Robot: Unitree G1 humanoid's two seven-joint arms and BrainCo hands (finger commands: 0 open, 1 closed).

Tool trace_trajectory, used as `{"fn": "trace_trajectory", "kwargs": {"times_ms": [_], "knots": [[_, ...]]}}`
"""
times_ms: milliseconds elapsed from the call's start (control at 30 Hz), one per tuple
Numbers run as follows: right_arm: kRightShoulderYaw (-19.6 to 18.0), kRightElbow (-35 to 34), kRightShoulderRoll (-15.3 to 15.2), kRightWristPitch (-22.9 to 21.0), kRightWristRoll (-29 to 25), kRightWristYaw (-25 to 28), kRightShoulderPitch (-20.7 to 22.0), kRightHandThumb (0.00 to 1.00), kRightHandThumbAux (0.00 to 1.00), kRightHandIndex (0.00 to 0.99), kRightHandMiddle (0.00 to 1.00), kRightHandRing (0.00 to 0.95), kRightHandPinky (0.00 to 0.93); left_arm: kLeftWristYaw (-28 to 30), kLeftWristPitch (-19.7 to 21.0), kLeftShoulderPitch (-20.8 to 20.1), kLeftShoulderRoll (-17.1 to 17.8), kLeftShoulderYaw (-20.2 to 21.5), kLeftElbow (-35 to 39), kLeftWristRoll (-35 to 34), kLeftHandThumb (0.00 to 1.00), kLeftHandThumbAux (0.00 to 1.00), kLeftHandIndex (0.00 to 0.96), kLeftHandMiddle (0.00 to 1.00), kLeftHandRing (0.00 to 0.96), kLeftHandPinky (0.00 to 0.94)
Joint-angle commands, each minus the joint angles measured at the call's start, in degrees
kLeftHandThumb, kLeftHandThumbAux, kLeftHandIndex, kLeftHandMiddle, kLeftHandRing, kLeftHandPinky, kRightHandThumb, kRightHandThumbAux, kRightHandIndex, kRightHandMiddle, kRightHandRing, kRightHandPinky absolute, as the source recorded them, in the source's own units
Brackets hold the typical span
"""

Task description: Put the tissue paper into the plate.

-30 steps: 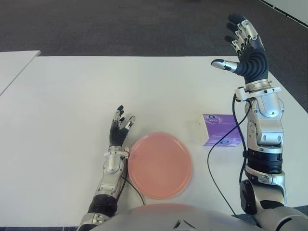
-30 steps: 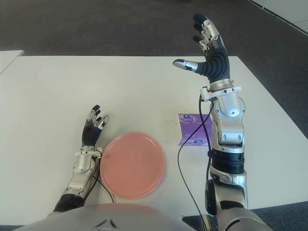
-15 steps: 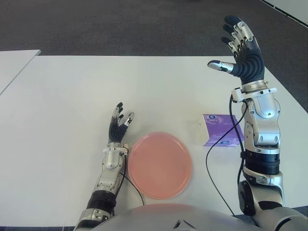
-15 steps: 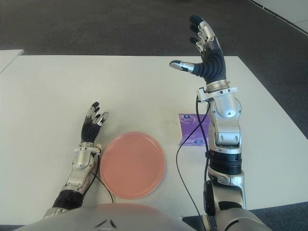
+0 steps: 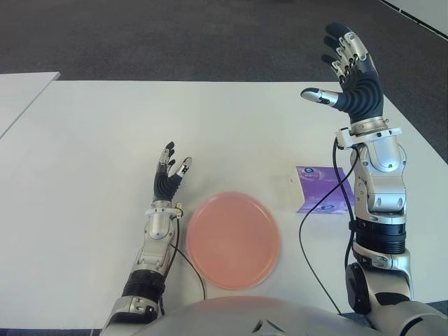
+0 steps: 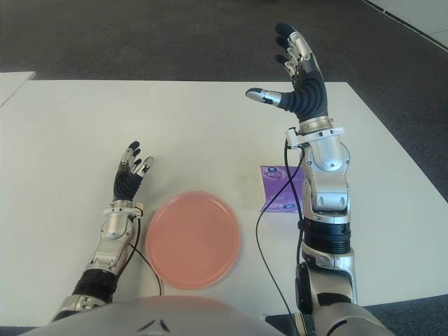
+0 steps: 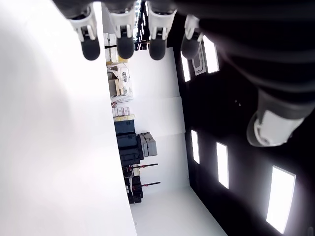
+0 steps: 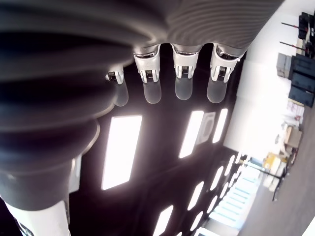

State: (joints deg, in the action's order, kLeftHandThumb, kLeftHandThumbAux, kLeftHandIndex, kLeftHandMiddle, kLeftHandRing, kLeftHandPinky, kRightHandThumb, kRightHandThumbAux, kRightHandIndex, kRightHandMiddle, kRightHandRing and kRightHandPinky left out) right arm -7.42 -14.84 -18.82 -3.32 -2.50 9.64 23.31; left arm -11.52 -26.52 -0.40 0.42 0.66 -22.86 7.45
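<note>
White table [image 5: 105, 126] carries everything. Pink plate [image 5: 233, 240] lies near its front edge, with nothing in it. Right hand [image 5: 350, 70] is raised high with fingers spread, holding nothing. Left hand [image 5: 166, 180], just left of the plate, is open too. Purple tissue paper pack [image 5: 315, 197] lies flat on the table, right of the plate.

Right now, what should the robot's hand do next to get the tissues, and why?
Probably lower the right hand toward the tissue pack. That hand is open, raised high and empty, while the pack lies on the table right of the pink plate.
</note>
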Motion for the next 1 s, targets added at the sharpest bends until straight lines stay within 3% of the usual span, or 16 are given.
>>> {"fn": "trace_trajectory", "kwargs": {"times_ms": [33,367,400,433,467,500,600,700,767,1000], "knots": [[0.54,0.68,0.70,-0.32,0.26,-0.25,-0.08,0.267,0.786,0.097,0.016,0.000,0.000,-0.30,0.87,0.08,0.11,0.23,0.07,0.39,0.000,0.492,0.000,0.000,0.000,0.000],[0.88,1.26,1.09,-0.17,0.73,-0.45,0.35,0.267,0.786,0.097,0.016,0.000,0.000,-0.57,1.32,0.14,0.07,0.60,-0.24,0.81,0.000,0.491,0.000,0.000,0.000,0.000],[-4.91,3.82,2.50,-13.57,-9.09,-0.95,0.33,0.267,0.786,0.097,0.016,0.000,0.000,-0.51,1.34,0.05,0.09,0.67,-0.36,0.73,0.000,0.491,0.000,0.000,0.000,0.000],[-9.25,5.72,3.53,-23.65,-16.52,-1.36,0.30,0.270,0.681,0.082,0.039,0.006,0.000,-0.47,1.35,0.00,0.11,0.71,-0.43,0.69,0.000,0.491,0.000,0.000,0.000,0.000],[-12.09,7.56,4.52,-30.78,-21.50,-2.15,1.02,0.272,0.612,0.073,0.054,0.010,0.000,-0.43,1.14,-0.07,0.14,0.75,-0.65,0.64,0.000,0.491,0.000,0.000,0.000,0.000],[-13.06,10.06,5.74,-34.12,-23.69,-3.15,2.73,0.276,0.586,0.067,0.058,0.012,0.004,-0.44,0.88,-0.12,0.20,0.74,-0.89,0.70,0.000,0.491,0.000,0.000,0.000,0.000],[-12.15,12.89,7.28,-34.46,-23.67,-4.81,5.50,0.303,0.504,0.041,0.059,0.016,0.021,-0.51,0.50,-0.24,0.31,0.70,-1.31,0.90,0.000,0.489,0.000,0.000,0.000,0.000],[-12.41,34.57,5.36,-25.24,-20.88,0.03,12.42,0.319,0.481,0.027,0.053,0.015,0.025,-0.82,-0.53,-0.22,0.40,0.62,-1.87,1.33,0.000,0.486,0.000,0.000,0.000,0.000],[-12.56,43.37,4.31,-21.68,-19.82,1.80,15.64,0.319,0.470,0.019,0.049,0.016,0.035,-0.92,-0.92,-0.25,0.46,0.57,-2.12,1.55,0.000,0.482,0.000,0.000,0.000,0.000],[-13.84,49.29,4.31,-16.89,-19.86,3.29,18.06,0.282,0.466,0.003,0.029,0.008,0.038,-1.59,-1.42,-0.14,0.70,0.25,-2.53,2.66,0.000,0.470,0.000,0.000,0.000,0.000]]}}
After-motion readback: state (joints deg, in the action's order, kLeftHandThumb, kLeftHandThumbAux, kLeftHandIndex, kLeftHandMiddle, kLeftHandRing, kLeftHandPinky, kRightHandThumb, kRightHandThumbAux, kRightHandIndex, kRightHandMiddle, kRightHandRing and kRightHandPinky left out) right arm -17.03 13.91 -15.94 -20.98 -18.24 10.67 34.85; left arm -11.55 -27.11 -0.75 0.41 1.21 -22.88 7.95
